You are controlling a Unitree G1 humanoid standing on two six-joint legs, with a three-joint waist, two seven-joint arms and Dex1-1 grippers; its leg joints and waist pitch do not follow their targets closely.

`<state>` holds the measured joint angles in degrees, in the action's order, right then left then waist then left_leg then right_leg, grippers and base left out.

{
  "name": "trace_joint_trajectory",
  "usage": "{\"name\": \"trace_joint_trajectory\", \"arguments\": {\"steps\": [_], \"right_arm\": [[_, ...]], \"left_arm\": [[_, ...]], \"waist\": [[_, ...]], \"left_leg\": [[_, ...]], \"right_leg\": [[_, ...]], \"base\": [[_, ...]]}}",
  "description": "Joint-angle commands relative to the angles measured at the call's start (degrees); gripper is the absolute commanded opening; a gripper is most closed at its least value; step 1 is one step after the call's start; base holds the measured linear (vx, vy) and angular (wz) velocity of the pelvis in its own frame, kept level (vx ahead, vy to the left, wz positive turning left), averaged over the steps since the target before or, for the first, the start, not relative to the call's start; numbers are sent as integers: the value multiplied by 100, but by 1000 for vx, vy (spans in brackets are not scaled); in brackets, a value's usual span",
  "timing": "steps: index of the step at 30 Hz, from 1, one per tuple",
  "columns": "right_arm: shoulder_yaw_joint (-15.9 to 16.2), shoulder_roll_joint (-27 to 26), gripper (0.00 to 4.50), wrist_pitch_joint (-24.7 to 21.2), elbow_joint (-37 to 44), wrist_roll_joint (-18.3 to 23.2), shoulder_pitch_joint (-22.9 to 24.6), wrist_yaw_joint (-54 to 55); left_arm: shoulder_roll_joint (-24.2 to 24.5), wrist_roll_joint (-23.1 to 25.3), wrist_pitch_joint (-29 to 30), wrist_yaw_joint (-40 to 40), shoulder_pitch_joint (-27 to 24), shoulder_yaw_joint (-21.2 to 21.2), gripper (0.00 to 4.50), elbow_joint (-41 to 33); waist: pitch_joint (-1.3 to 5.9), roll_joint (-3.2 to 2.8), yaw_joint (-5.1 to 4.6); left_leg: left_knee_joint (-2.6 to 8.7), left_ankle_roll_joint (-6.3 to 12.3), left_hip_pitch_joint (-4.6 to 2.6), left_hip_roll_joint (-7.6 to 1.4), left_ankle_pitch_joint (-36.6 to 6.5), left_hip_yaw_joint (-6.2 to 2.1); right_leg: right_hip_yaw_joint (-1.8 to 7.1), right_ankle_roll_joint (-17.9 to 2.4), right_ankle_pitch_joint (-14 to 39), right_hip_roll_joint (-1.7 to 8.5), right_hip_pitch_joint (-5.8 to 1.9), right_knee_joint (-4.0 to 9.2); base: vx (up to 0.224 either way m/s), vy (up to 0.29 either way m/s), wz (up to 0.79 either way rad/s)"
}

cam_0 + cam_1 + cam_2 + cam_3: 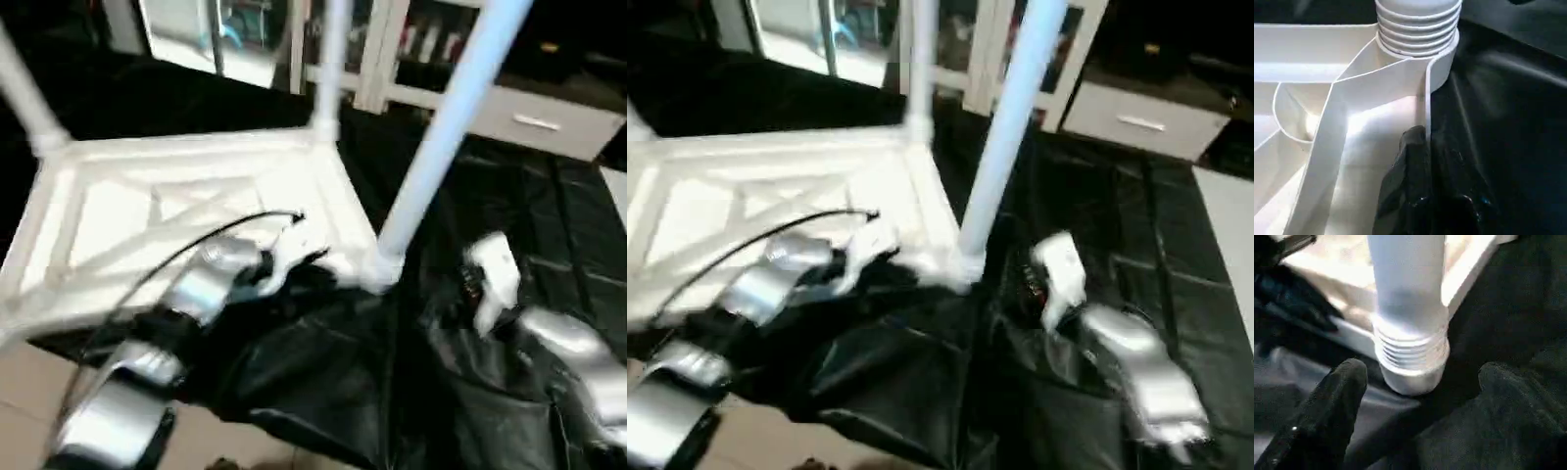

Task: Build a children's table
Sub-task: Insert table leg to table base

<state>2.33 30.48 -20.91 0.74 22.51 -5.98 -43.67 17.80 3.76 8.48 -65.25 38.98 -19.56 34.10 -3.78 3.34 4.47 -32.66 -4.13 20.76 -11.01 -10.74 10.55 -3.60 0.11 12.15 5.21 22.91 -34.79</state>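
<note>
A lab or workshop room is suggested. The counter (549, 206) is draped in crinkled black sheeting (creases catch the light). Beyond its far edge, white cabinets (534, 117) with a handled drawer and shelves are seen; pale floor tiles (29, 392) lie by the near-left corner.

The robot's arms are shiny silver and rounded. A thin black cable (186, 250) loops over the left arm (201, 284). The right arm (573, 352) has a white wrist block (493, 274). Its hand fingers (1327, 416) are black.
</note>
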Motion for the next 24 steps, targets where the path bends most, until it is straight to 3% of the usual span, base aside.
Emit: {"name": "trace_joint_trajectory", "arguments": {"steps": [1, 7, 8, 11, 13, 16, 17, 20, 24], "right_arm": [[-31, 322, 433, -52, 291, 216, 74, -631], [129, 659, 448, 43, 323, 180, -47, -1208], [293, 722, 448, 143, 321, 155, -171, -1465], [519, 702, 448, 237, 278, 52, -314, -1669], [642, 648, 448, 296, 199, -39, -394, -1742], [788, 548, 448, 407, 30, -178, -510, -1790], [862, 473, 448, 459, -95, -246, -596, -1810], [994, 290, 448, 541, -381, -379, -809, -1858], [1108, 287, 448, 633, -553, -429, -931, -1948]], "left_arm": [[101, -9, 37, -678, -346, -468, 0, -109], [460, -27, -158, -1194, -537, -595, 0, -451], [589, -23, -196, -1404, -589, -658, 0, -605], [632, -21, -187, -1456, -595, -685, 0, -718], [640, -25, -161, -1456, -594, -698, 0, -796], [623, -27, -153, -1459, -581, -706, 0, -821], [613, -23, -162, -1465, -577, -714, 0, -823], [603, 11, -210, -1457, -574, -743, 0, -830], [623, 28, -215, -1441, -589, -754, 0, -881]], "waist": [[314, 11, 18], [305, 26, 51], [309, 27, 60], [326, 29, 40], [356, 33, 63], [380, 31, 55], [380, 5, 58], [387, 17, 51], [393, 16, 79]], "left_leg": [[345, 587, -46, -286, -880, -59], [346, 465, -79, -275, -986, -39], [348, 445, -86, -279, -925, -40], [340, 462, -65, -278, -773, -46], [307, 514, -94, -275, -582, -30], [279, 589, -70, -253, -394, -27], [283, 587, -70, -253, -423, -33], [275, 519, -82, -256, -593, -23], [269, 510, -82, -257, -524, -23]], "right_leg": [[289, -1517, 78, 355, -335, 350], [301, -1397, 526, 352, -286, 377], [298, -1400, 516, 346, -281, 371], [289, -1400, 337, 340, -298, 322], [293, -1500, -8, 331, -294, 284], [281, -1613, -383, 317, -308, 233], [280, -1622, -371, 321, -313, 235], [283, -1652, -167, 330, -308, 248], [285, -1656, -323, 317, -320, 220]], "base": [[0, 0, 0], [0, 0, 0], [0, 0, 0], [0, 0, 0], [0, 0, 0], [0, 0, 0], [0, 0, 0], [0, 0, 0], [0, 0, 0]]}}
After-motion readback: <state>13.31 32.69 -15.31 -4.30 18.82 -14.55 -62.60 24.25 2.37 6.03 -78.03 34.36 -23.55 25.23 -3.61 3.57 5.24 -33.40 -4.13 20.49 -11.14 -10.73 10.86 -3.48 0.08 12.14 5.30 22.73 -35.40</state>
